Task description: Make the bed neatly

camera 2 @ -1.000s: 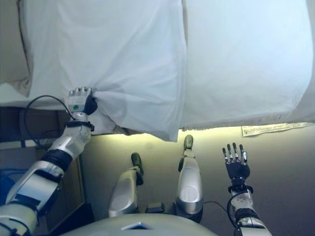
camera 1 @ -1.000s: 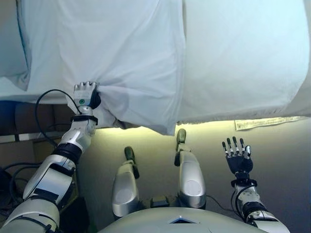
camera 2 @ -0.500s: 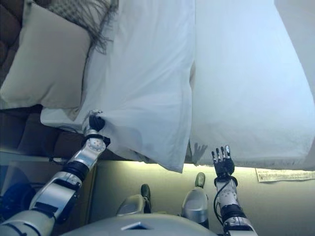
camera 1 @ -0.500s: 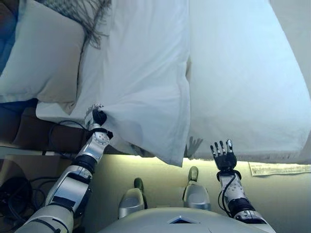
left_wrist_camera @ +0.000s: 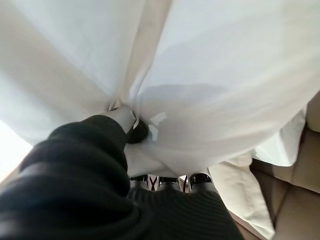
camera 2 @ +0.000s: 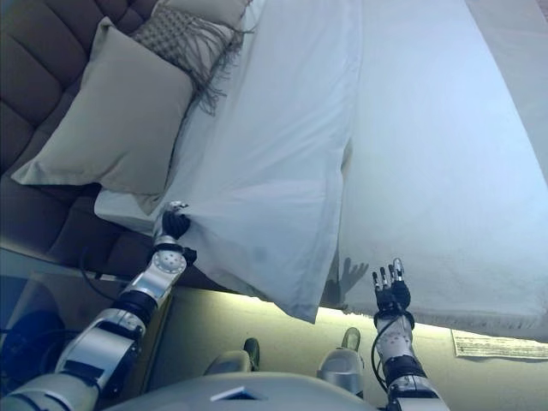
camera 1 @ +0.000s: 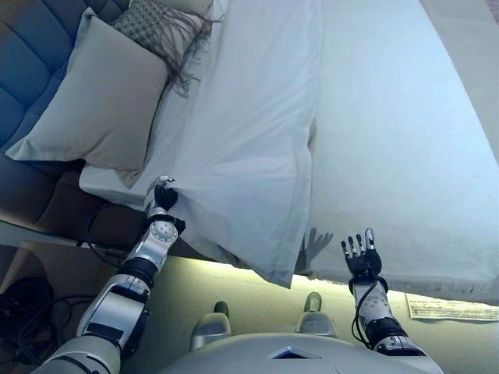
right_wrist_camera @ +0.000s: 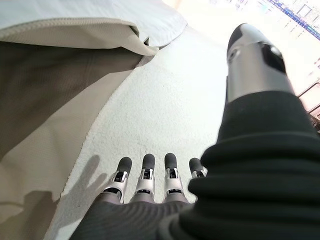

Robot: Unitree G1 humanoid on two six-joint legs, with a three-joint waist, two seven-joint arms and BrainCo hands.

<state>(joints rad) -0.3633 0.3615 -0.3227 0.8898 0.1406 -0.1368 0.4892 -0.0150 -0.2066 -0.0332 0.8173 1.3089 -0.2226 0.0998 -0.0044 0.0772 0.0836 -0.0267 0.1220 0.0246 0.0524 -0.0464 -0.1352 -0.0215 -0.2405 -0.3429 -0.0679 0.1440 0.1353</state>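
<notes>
A white sheet [camera 1: 249, 140] lies over the left half of the bed, its near corner hanging off the bed's edge. My left hand [camera 1: 161, 196] is shut on a bunched fold of the sheet at its left edge; the left wrist view shows the cloth [left_wrist_camera: 150, 100] gathered in the hand [left_wrist_camera: 125, 120]. My right hand [camera 1: 360, 254] is open and empty, fingers straight, just in front of the mattress edge [camera 1: 405, 273]; its fingertips [right_wrist_camera: 145, 162] show over the bare white mattress [right_wrist_camera: 165, 100].
A beige pillow [camera 1: 97, 101] and a grey fringed cushion [camera 1: 160, 31] lie at the bed's head, against a padded headboard [camera 1: 31, 54]. A paper sheet [camera 1: 452, 308] lies on the floor at the right. Cables [camera 1: 23, 312] lie at the lower left.
The camera has tilted up, so more of the bed, pillow and headboard shows. My left hand keeps its hold on the sheet. My right hand has stayed open near the mattress edge.
</notes>
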